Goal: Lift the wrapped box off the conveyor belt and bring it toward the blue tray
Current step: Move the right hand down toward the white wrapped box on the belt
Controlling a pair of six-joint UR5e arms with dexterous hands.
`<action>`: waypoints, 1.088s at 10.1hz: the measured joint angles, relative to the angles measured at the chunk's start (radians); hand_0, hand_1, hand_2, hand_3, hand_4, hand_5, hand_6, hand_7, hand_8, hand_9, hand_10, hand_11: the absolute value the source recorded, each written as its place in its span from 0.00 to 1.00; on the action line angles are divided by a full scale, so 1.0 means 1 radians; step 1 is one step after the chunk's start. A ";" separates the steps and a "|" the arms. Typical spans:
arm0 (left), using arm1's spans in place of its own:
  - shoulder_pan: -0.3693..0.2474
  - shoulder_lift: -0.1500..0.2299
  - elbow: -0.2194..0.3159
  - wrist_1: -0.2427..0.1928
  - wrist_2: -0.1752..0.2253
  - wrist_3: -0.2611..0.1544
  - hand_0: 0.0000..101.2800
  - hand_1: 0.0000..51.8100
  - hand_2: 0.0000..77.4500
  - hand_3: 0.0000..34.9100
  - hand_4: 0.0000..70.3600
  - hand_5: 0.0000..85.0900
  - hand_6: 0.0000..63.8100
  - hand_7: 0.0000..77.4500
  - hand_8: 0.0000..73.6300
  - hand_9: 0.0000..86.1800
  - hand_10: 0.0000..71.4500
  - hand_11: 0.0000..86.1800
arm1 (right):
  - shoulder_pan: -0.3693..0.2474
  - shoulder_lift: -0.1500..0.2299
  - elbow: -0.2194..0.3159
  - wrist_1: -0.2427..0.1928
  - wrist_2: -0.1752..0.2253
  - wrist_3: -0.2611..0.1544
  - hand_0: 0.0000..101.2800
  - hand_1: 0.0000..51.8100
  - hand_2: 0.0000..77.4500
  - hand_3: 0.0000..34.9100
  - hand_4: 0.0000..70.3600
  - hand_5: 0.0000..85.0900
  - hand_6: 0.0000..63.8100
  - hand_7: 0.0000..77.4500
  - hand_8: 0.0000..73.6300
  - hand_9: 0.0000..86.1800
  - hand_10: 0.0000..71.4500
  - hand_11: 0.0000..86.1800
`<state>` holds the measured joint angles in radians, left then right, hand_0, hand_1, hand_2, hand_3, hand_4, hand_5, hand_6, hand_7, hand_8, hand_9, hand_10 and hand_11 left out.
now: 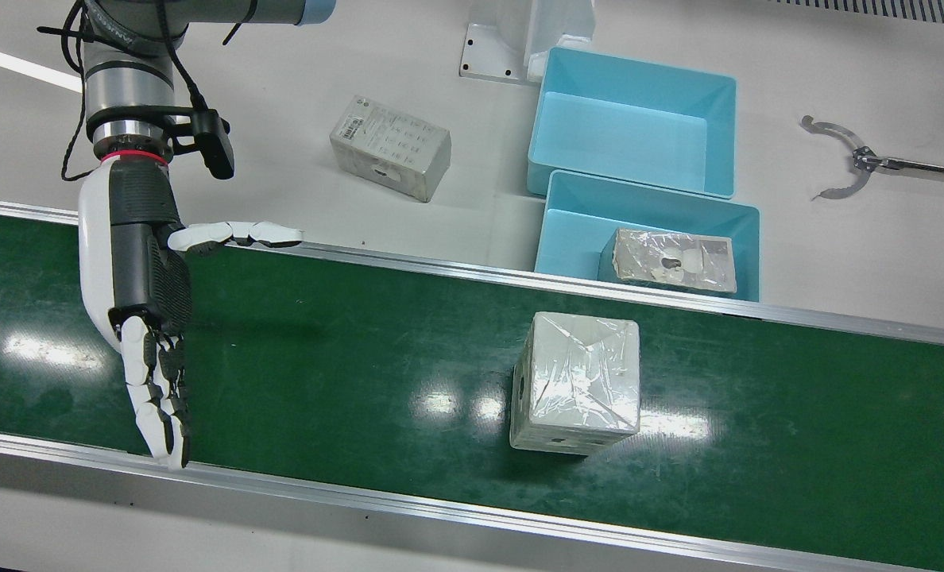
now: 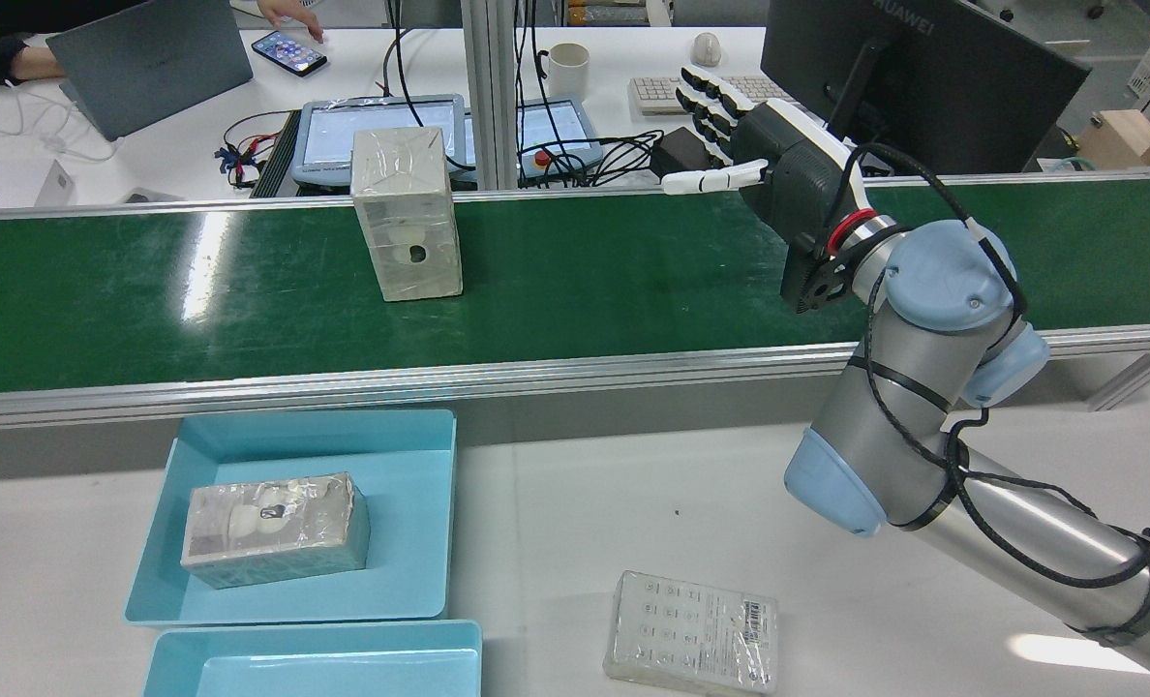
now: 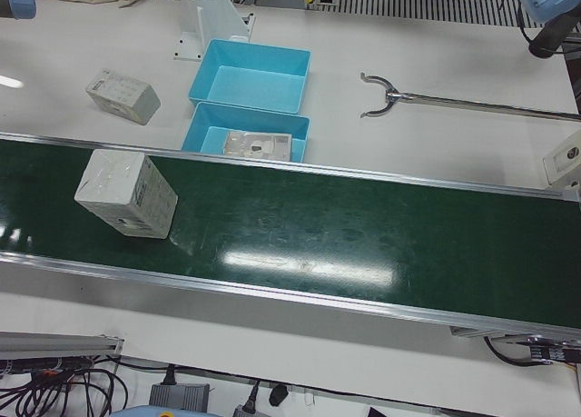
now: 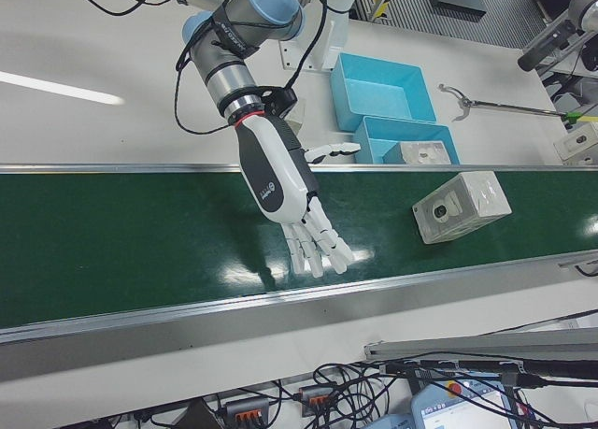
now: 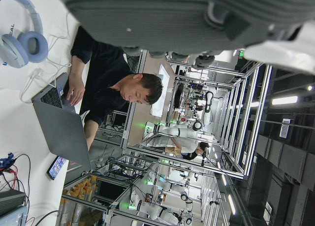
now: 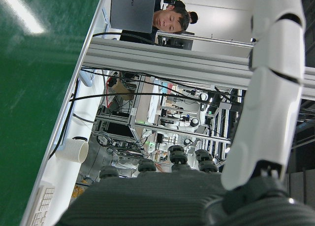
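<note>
- The wrapped box [image 1: 575,381] stands on end on the green conveyor belt [image 1: 345,349], its long axis upright; nothing is holding it.
- In the rear view the box's [image 2: 407,213] tall side with a dark round hole faces the robot, and it sits nearer the belt's far rail than the near one.
- Clear film covers it, creased and shiny across the top face.
- The right hand [image 1: 142,294] hovers over the belt well apart from the box, empty and spread: fingers [image 1: 158,397] stretched out toward the operators' side, thumb [image 1: 237,234] held out sideways toward the box.
- In the right-front view the same hand [image 4: 285,191] is held on edge above the belt, with the box [image 4: 461,206] off to its side.
- The left hand shows dark and blurred at the top of its own camera view; it is spread.
- Two blue trays sit on the white table beside the belt's robot-side rail: the near tray [image 1: 575,230] holds another wrapped box [image 1: 675,260] lying flat, and the far tray [image 1: 635,135] has nothing in it.
- A third box [image 1: 390,147] lies flat on the table [image 1: 440,206] beside the trays.
- A metal grabber tool [image 1: 861,163] lies on the table on the other side of the trays.
</note>
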<state>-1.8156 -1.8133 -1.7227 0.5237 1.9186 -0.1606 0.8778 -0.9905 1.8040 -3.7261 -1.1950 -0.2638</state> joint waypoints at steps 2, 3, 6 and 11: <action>0.000 0.000 0.000 0.000 0.000 0.000 0.00 0.00 0.01 0.00 0.00 0.01 0.00 0.00 0.00 0.00 0.01 0.00 | -0.001 0.003 -0.004 0.000 0.000 0.000 0.44 0.22 0.18 0.46 0.00 0.12 0.00 0.01 0.01 0.02 0.00 0.01; 0.000 0.000 0.000 0.000 0.000 0.000 0.00 0.00 0.01 0.00 0.00 0.01 0.00 0.00 0.00 0.00 0.01 0.00 | -0.002 0.004 -0.004 0.000 0.000 0.000 0.44 0.22 0.18 0.42 0.00 0.12 0.00 0.01 0.01 0.02 0.00 0.01; 0.000 0.000 0.000 0.000 0.000 0.000 0.00 0.00 0.01 0.00 0.00 0.01 0.00 0.00 0.00 0.00 0.00 0.00 | -0.007 0.004 -0.010 0.003 0.000 0.000 0.44 0.22 0.18 0.42 0.02 0.12 0.00 0.01 0.01 0.02 0.00 0.01; 0.000 0.000 0.000 0.000 0.000 0.000 0.00 0.00 0.01 0.00 0.00 0.01 0.00 0.01 0.00 0.00 0.01 0.00 | -0.008 0.004 -0.026 0.027 0.001 0.001 0.44 0.22 0.18 0.42 0.02 0.13 0.00 0.01 0.01 0.02 0.00 0.01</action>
<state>-1.8156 -1.8133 -1.7227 0.5237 1.9186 -0.1606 0.8699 -0.9864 1.7779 -3.6989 -1.1941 -0.2624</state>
